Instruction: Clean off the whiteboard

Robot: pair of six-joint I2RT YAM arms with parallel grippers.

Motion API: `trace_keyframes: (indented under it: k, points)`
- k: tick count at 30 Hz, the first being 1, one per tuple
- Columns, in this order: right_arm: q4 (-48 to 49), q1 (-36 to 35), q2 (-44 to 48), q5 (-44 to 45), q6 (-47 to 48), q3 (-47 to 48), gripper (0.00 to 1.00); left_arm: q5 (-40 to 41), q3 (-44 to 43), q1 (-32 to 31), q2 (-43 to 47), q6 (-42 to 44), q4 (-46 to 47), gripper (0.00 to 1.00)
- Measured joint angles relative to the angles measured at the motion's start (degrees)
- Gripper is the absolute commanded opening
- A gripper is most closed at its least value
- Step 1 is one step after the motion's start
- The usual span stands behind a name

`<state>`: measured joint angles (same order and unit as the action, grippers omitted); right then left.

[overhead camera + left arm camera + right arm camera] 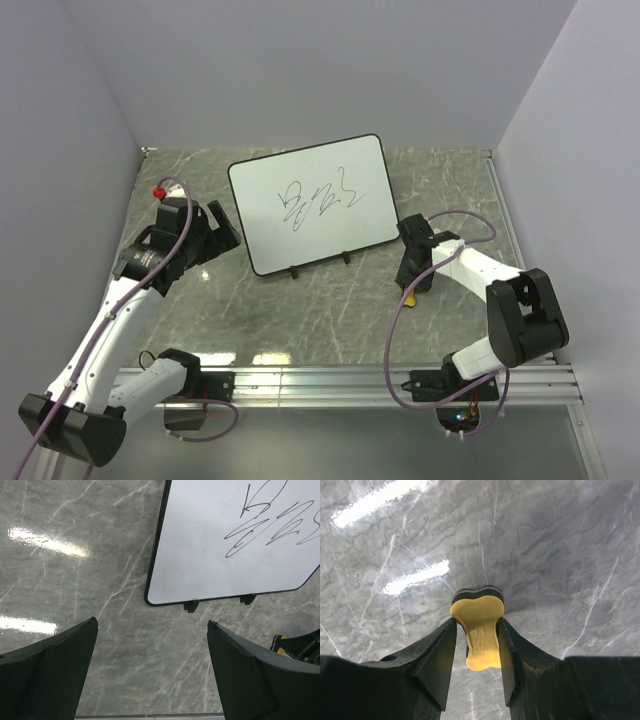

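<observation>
**A:** How was the whiteboard (312, 205) recorded?

**B:** It was noted as a white rectangle with a thin black rim and rounded corners. Two small black feet (293, 271) were seen on its near edge. A black scribble (320, 200) was logged across its middle. The board was placed at the centre of the table, toward the far side, skewed so that its right end sat farther away. It was propped at a slant.

**A:** What was given by one view only?

**B:** In the top view the left gripper (215, 232) was seen just left of the board, and the right gripper (412, 285) near its near-right corner. Only the right wrist view showed how the jaws stood. The right gripper (476, 625) was partly open around a yellow eraser (479, 630) with a dark layer at its far end, and the foam was shaped with a narrow waist. The board was not captured there. In the left wrist view the left gripper (152, 621) was seen spread wide, with nothing held. The board's near-left corner (240, 540) and both feet were seen beyond it.

**A:** And the surface and room?

**B:** A grey marble-patterned table (330, 310) with pale veins and light glare was recorded. Plain pale walls (300, 70) were noted on three sides, and a metal rail (350, 380) at the near edge.
</observation>
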<state>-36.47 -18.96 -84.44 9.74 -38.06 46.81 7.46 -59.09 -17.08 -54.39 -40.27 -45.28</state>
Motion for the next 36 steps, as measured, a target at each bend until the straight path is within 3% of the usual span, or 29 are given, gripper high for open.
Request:
trace_keyframes:
  k: [4,9,22,23,26,27,30,36]
  points:
    - [-0.2,-0.02,0.13,-0.7,-0.02,-0.33,0.52,0.0,0.0,0.0,-0.94,0.15,-0.04,0.95]
    - [-0.72,-0.02,0.13,-1.44,-0.02,-0.35,0.53,0.0,0.0,0.0,-1.33,0.13,-0.04,0.95]
    - [-0.98,-0.02,-0.02,-1.88,0.46,-0.37,0.39,0.55,0.0,0.0,-1.36,-0.04,0.0,0.97]
    - [-0.98,-0.04,-0.02,-1.9,0.48,-0.39,0.36,0.66,0.02,0.0,-1.38,0.04,0.17,0.97]
    - [-1.01,-0.17,-0.02,-2.14,0.9,-0.37,0.14,0.57,0.48,0.11,-1.53,1.25,2.27,0.95]
    - [-1.01,-0.2,-0.02,-2.32,1.07,-0.37,0.0,0.39,0.96,0.39,-1.55,2.01,3.54,0.95]
    - [-1.27,-0.24,0.17,-2.71,1.66,-0.2,0.0,-0.7,2.95,1.73,-1.6,4.61,7.26,0.93]
    - [-4.68,-0.66,1.73,-6.82,2.99,1.6,0.0,-7.34,5.2,3.82,-2.23,9.53,15.87,0.75]
